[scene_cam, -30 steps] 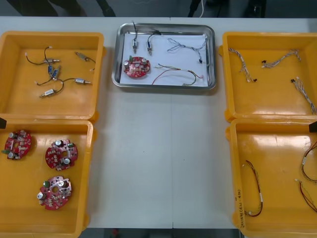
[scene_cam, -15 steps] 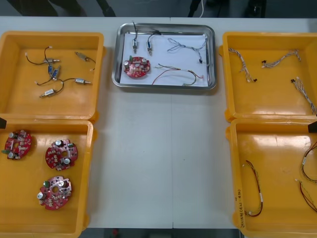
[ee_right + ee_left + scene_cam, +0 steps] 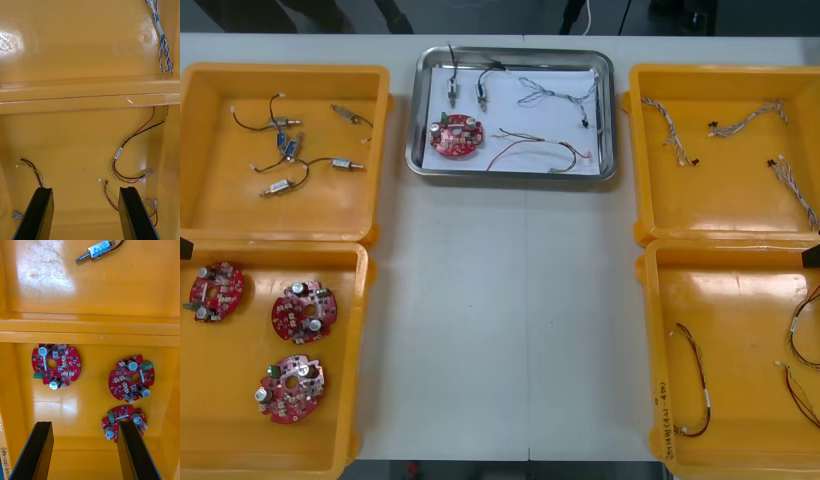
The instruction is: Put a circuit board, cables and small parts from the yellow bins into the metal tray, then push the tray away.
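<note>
Front view showed the metal tray (image 3: 612, 110) far between the yellow bins (image 3: 330, 212), holding a circuit board (image 3: 455, 135), cables (image 3: 540, 150) and small metal parts (image 3: 451, 90); wrist views showed the left gripper (image 3: 85, 423) wide over spare boards (image 3: 56, 365); the right gripper (image 3: 86, 189) wide over red-and-yellow cables (image 3: 129, 150).

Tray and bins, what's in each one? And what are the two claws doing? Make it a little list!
Tray: one red board, two small metal parts, a blue and white cable, a red and yellow cable
Far left bin: more small metal parts
Near left bin: three red boards
Far right bin: blue and white cables
Near right bin: red, yellow and black cables
Left claw: open, above the near left bin's boards
Right claw: open, above the near right bin's cables
</note>
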{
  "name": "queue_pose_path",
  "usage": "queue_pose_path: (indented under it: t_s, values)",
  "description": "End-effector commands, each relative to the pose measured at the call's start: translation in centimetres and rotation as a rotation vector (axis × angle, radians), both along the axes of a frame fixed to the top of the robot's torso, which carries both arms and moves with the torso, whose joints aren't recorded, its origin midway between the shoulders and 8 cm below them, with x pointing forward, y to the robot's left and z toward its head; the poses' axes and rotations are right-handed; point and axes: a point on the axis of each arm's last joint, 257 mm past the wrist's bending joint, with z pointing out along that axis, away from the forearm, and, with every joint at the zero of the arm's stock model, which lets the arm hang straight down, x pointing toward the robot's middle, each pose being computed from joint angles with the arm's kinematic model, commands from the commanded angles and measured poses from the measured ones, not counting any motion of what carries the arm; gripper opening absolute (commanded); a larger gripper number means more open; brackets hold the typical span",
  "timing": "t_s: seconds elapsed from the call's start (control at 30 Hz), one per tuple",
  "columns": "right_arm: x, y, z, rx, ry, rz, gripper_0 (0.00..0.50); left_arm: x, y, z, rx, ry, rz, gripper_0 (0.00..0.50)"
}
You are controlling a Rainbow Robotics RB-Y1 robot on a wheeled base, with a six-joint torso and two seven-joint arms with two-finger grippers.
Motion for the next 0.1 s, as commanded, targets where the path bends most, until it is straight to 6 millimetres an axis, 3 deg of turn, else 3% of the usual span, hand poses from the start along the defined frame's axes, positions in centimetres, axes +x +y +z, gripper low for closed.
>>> queue_pose_path:
  t_s: [0.03, 0.1]
  values:
    - [0.01, -1.41, 1.47, -0.021, -0.022, -0.04, 0.5, -0.41, 0.43, 0.36, 0.041, -0.015, -0.052, 0.5]
    - [0.01, -1.41, 1.47, -0.021, -0.022, -0.04, 0.5, -0.41, 0.43, 0.36, 0.041, -0.015, -0.052, 0.5]
